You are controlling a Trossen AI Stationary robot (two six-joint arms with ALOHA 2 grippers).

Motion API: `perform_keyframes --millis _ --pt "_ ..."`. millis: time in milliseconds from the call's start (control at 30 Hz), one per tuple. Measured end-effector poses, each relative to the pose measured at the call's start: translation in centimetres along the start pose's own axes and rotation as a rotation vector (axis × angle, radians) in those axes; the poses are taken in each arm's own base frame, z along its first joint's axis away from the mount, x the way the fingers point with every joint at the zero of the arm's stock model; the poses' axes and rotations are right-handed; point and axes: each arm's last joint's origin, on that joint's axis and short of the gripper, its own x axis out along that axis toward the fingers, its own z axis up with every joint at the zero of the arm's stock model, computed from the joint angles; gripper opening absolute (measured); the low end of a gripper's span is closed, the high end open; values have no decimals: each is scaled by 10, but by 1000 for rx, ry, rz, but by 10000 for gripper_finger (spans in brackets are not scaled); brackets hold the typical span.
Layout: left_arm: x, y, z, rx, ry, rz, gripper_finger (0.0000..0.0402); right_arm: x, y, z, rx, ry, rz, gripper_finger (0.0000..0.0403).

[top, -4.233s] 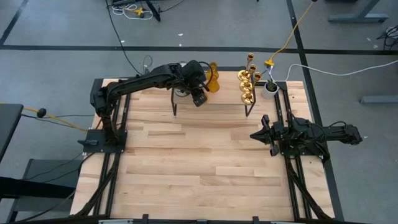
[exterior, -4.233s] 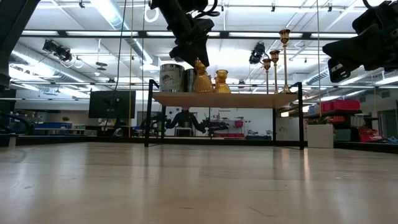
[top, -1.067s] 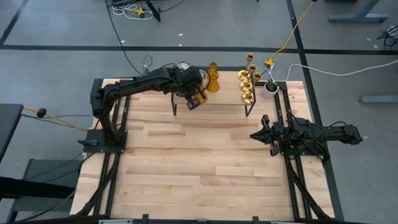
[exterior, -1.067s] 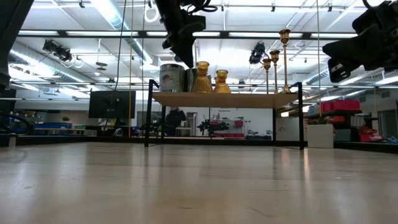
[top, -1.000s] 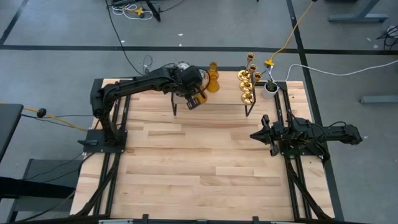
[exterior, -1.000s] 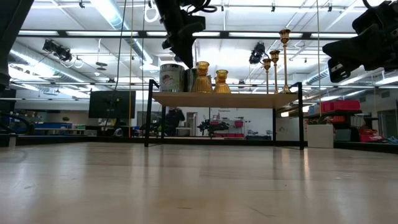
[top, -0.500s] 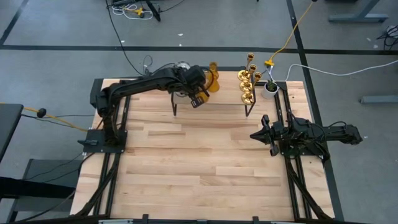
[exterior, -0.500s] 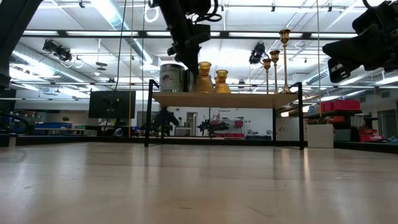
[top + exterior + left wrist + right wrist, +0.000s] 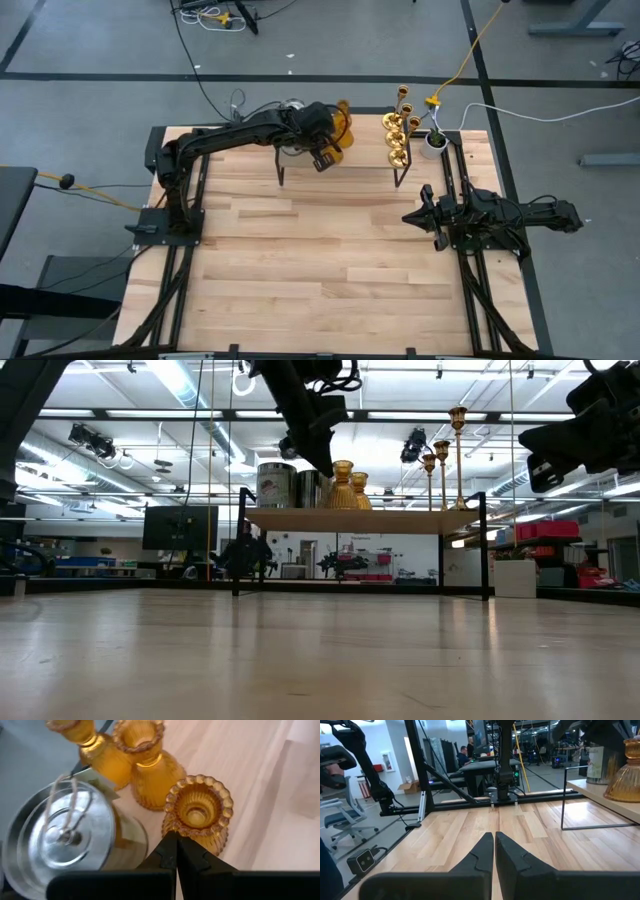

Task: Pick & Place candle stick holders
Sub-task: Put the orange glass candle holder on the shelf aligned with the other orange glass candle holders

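Note:
A raised wooden shelf (image 9: 360, 518) stands at the table's far edge. On it are silvery cylinders (image 9: 274, 485), three amber candle stick holders (image 9: 147, 762) and three brass ones (image 9: 397, 135). My left gripper (image 9: 174, 836) is shut and slants down over the shelf, at the nearest amber holder (image 9: 200, 812), which stands upright on its base next to another amber one (image 9: 358, 490). A silvery cylinder (image 9: 65, 837) stands beside the fingers. My right gripper (image 9: 494, 837) is shut and waits level above the table's right side (image 9: 425, 215). My left gripper's shut fingertips (image 9: 170, 840) rest against the outer side of the nearest amber holder's beaded rim (image 9: 171, 822). They come slanting down from the table's left and near side. The holder stands upright on the shelf; nothing is between the fingers.
A small white pot with a green plant (image 9: 433, 143) stands at the shelf's right end. The shelf's black legs (image 9: 282, 172) rise from the table. The wooden table top (image 9: 330, 260) in front of the shelf is bare. A person (image 9: 245, 550) moves in the room behind.
My left gripper has shut, moved along the shelf toward the table's right edge and tipped a little. The nearest amber holder has slid right with it, upright, up to the other amber holder.

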Motion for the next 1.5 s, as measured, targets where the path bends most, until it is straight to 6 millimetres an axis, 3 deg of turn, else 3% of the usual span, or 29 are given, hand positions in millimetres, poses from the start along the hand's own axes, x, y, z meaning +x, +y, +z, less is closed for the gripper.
perform_keyframes --millis 1500 --pt "8 -2 10 1 -94 -87 7 0 0 0 0 0 0 20"
